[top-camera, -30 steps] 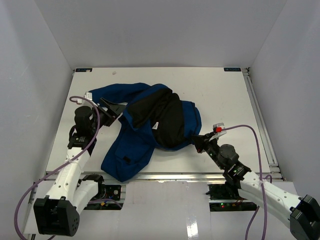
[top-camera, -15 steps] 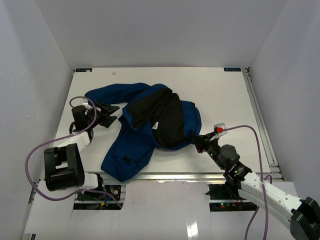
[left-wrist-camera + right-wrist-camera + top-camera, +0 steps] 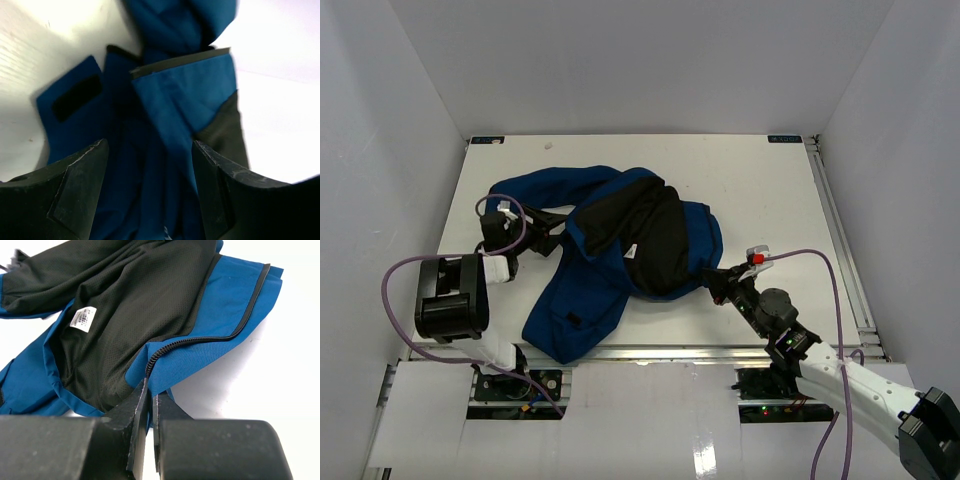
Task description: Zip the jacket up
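R gripper (image 3: 150, 390), fingers drawn nearly together, is apparently pinching the front edge of the blue jacket (image 3: 230, 300) right at its tips. The fabric is bunching into a small fold there. From that pinch the zip track (image 3: 210, 339) is running ahead and off to the gripper's right, its long axis slanting away toward the far hem corner. Black lining (image 3: 135, 305) is lying open ahead-left of the fingers, w/ a white label (image 3: 83, 319) further out. In the overhead view the R gripper (image 3: 715, 283) is sitting at the garment's near-right edge, the jacket (image 3: 620, 250) sprawling crumpled across the table (image 3: 750, 190) beyond it. On the other side the L gripper (image 3: 150, 150) is hanging w/ jaws wide apart, gripping nothing. Blue folds and a cuff tab (image 3: 77, 97) are lying ahead of it. No zip is showing in its view, so the R arm is judged nearer the job. Slider and mating zip edge: can't tell where.
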You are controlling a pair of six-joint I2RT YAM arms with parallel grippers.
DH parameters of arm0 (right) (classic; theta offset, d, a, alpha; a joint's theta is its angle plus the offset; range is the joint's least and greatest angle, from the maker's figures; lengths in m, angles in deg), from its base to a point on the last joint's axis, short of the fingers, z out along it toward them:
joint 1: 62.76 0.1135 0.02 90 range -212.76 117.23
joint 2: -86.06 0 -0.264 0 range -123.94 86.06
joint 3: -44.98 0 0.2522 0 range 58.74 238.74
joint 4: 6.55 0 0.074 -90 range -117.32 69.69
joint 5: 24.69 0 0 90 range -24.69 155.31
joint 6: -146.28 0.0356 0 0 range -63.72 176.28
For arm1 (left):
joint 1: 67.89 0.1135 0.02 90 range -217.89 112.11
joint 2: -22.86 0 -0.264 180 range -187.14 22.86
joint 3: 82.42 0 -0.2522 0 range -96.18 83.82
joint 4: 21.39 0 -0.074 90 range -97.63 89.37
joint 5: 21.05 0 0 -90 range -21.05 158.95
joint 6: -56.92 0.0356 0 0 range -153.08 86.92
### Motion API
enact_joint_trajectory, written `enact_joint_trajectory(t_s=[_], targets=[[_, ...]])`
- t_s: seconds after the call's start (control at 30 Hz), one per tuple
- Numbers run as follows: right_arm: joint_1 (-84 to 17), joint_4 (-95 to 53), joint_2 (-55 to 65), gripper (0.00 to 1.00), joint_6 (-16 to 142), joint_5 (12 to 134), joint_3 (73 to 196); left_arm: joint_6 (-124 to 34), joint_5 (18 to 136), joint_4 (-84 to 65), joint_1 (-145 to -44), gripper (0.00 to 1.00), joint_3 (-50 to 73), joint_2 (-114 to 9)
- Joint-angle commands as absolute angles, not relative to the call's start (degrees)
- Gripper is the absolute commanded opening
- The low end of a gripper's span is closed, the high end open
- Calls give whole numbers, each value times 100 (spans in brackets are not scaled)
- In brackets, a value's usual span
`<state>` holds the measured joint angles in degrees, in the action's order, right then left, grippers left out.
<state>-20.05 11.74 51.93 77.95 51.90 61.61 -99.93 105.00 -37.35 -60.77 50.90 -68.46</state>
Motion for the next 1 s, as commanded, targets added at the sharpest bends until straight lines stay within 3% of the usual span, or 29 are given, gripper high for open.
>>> enact_joint_trajectory(t_s=[0.0, 0.4, 0.53, 0.63, 0.7, 0.77, 0.83, 0.97], targets=[[-2031, 1676, 5240, 8, 7746, 5105, 5985, -10235, 10308, -4425, -6391, 77, 4925, -7280], [-2028, 1757, 4943, 8, 7653, 5046, 6032, -10188, 9975, -4609, -6709, 69, 4154, -7834], [-2031, 1757, 4872, 8, 7650, 5080, 6076, -10452, 9999, -4962, -6877, 56, 4197, -8014], [-2024, 1722, 4891, 8, 7621, 5069, 6086, -10285, 10044, -4882, -6868, 37, 4056, -8085], [-2031, 1669, 4908, 8, 7604, 5050, 6098, -10064, 10032, -4592, -6818, 17, 3889, -7981], [-2031, 1633, 4910, 8, 7592, 5032, 6131, -9574, 9766, -4025, -6798, 6, 3767, -7584], [-2031, 1608, 4889, 8, 7588, 5045, 6155, -8711, 9035, -3109, -6866, 1, 3528, -6909], [-2023, 1711, 4836, 8, 7640, 5124, 6138, -7234, 7637, -2543, -7475, 0, 3408, -5755]])
